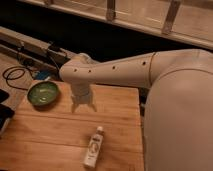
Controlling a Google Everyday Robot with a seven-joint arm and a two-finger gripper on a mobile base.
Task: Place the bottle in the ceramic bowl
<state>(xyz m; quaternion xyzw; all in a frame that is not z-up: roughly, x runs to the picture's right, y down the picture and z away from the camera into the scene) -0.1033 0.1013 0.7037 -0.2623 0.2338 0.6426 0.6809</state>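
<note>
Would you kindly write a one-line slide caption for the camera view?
Open gripper hovers over the wooden table, between the green ceramic bowl and the lying bottle.

You see a wooden plank surface (45,137) under warm, dim light, with a dark recess (100,42) behind it. Above the recess runs a pale ledge (145,22) bearing upright posts (110,10). At the far left of the view, a black cable (12,75) loops on the floor (6,61).
</note>
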